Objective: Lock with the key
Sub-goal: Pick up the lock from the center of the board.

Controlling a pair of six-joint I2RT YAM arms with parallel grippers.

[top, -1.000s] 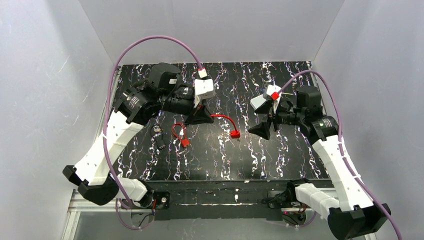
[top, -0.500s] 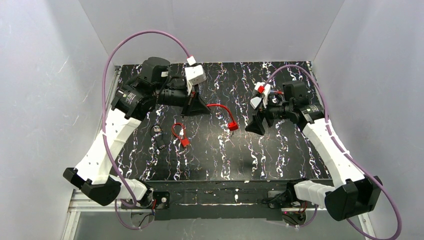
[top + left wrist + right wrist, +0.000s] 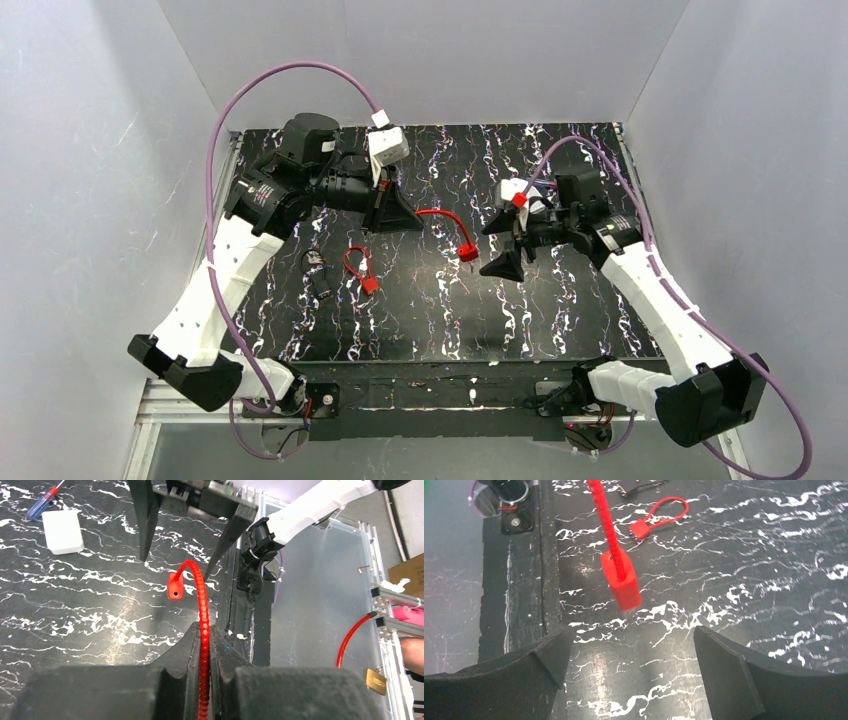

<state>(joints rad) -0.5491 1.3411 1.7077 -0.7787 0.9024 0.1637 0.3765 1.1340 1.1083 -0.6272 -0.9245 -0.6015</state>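
A red cable lock hangs from my left gripper (image 3: pixel 408 218), which is shut on its ribbed red cable (image 3: pixel 202 645). The cable arcs to the right, and the red lock body (image 3: pixel 467 252) dangles at its end just above the table. It also shows in the left wrist view (image 3: pixel 174 586) and the right wrist view (image 3: pixel 622 582). My right gripper (image 3: pixel 492 247) is open just right of the lock body, jaws wide and empty (image 3: pixel 629 665). A dark key bunch (image 3: pixel 318 272) lies on the table at the left.
A second red cable lock (image 3: pixel 360 268) lies on the black marbled table beside the keys, and shows in the right wrist view (image 3: pixel 659 517). A white box (image 3: pixel 62 531) and a blue screwdriver (image 3: pixel 42 505) lie beyond the right gripper. The table's front edge (image 3: pixel 524 580) is close.
My right gripper has moved left and now sits right beside the hanging lock body. My left gripper has drawn back and up a little, still holding the cable.
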